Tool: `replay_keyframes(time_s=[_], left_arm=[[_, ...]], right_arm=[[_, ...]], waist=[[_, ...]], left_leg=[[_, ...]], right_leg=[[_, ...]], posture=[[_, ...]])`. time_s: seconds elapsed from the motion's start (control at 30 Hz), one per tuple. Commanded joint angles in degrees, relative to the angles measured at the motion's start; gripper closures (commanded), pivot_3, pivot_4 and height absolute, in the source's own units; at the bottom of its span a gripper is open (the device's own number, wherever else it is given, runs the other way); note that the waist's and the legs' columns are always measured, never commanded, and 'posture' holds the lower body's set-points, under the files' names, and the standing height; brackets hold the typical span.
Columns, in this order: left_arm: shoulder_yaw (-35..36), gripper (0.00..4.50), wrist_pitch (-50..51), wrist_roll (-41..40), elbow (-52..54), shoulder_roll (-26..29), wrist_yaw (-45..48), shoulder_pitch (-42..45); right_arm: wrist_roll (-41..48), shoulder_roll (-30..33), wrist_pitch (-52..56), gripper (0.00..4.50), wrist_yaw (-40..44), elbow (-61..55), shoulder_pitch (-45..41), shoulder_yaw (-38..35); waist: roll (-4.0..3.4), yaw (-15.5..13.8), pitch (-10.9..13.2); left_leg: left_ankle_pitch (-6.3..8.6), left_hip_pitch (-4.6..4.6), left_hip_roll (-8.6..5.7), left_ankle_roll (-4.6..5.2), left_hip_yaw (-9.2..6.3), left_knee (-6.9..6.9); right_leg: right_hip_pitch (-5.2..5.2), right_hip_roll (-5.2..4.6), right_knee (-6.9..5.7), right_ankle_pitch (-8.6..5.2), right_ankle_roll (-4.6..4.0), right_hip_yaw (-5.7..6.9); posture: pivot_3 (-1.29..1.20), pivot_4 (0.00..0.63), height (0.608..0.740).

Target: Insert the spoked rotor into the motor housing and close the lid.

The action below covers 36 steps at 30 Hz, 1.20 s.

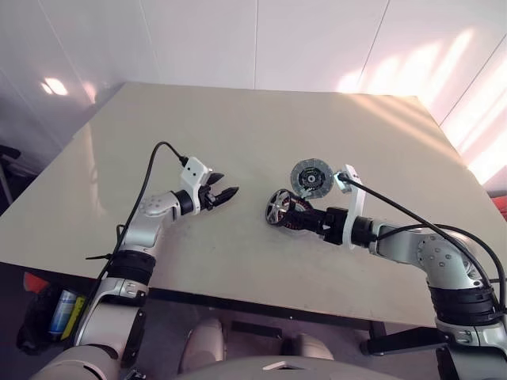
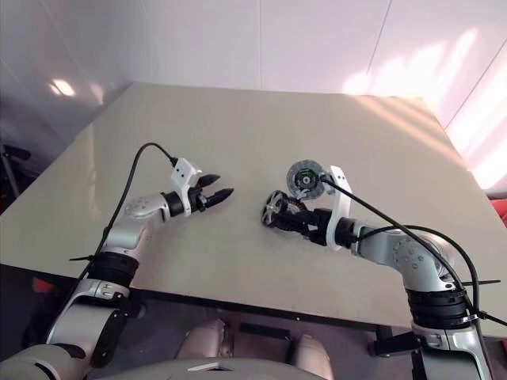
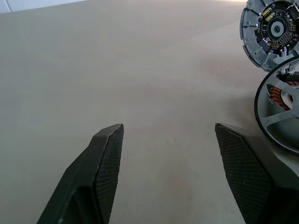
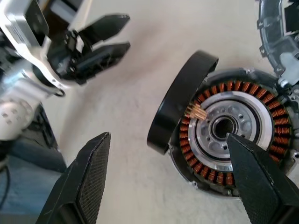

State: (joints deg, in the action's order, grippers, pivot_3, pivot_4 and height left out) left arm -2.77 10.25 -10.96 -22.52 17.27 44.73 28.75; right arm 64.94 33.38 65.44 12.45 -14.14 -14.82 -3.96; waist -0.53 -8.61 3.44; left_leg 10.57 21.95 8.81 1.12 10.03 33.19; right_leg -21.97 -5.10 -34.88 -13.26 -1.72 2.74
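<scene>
Lying on the table (image 1: 238, 119): motor housing (image 4: 233, 133), spoked rotor (image 4: 180, 100) leaning tilted against it, lid (image 1: 310, 177) just beyond. Spreading wide around the housing, right gripper (image 4: 170, 179); hovering apart, left gripper (image 1: 225, 192), parted, empty.

The desk (image 1: 238, 134) lies bare across its far half and its whole left side, giving open passage there. Between the left end effector (image 1: 225, 194) and the parts cluster runs a bare strip of desk. The cluster sits right of centre: the motor housing (image 4: 233, 135) with the spoked rotor (image 1: 277, 207) propped tilted against its left edge, and the lid (image 1: 311, 176) just behind, nearly touching. The right end effector (image 4: 163, 177), fingers spread wide, stands directly at the housing, blocking approach from the near right. Its cable (image 1: 412, 214) arcs above that arm.
</scene>
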Motion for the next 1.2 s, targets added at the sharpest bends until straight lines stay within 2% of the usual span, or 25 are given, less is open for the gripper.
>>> replay_keyframes(time_s=[0.03, 0.93, 1.03, 1.2], left_arm=[[0.7, 1.16, -0.8, -0.3, 1.2, 0.4, -0.2, 0.7], [0.5, 1.16, 3.4, -0.7, 6.8, 0.5, -1.4, -0.3], [0.6, 1.16, 2.7, -0.6, 5.9, 0.4, -1.4, -0.3], [0.6, 1.16, 1.6, -0.4, 4.7, 0.4, -1.3, -0.4]], right_arm=[[-3.3, 0.7, -0.2, 0.03, 0.6, -3.0, -2.0, 0.3], [-7.2, -6.5, 5.8, 0.03, -4.1, -3.7, -7.4, -2.3], [-8.3, -7.1, 6.0, 0.64, -4.5, -3.0, -7.3, -2.2], [-9.1, -7.7, 6.3, 2.38, -4.2, -3.0, -7.4, -2.6]], waist=[[0.00, 0.0, 0.0], [0.00, 0.1, 0.0], [-0.01, 0.1, 0.0], [-0.01, 0.1, 0.0]], left_leg=[[0.00, 0.00, 0.00, 0.00, 0.00, 0.00], [-0.02, -0.06, 0.01, -0.03, 0.00, 0.07], [-0.02, -0.06, 0.01, -0.04, 0.00, 0.07], [-0.02, -0.07, 0.01, -0.04, 0.00, 0.08]], right_leg=[[0.01, 0.00, 0.00, 0.00, 0.00, 0.00], [0.00, 0.00, -0.17, 0.01, -0.02, -0.01], [0.00, 0.00, -0.19, 0.00, -0.02, -0.01], [0.00, 0.00, -0.20, 0.00, -0.02, -0.02]], posture=[[0.00, 0.000, 0.740], [0.00, 0.000, 0.740], [0.00, 0.000, 0.740], [0.00, 0.000, 0.740]])
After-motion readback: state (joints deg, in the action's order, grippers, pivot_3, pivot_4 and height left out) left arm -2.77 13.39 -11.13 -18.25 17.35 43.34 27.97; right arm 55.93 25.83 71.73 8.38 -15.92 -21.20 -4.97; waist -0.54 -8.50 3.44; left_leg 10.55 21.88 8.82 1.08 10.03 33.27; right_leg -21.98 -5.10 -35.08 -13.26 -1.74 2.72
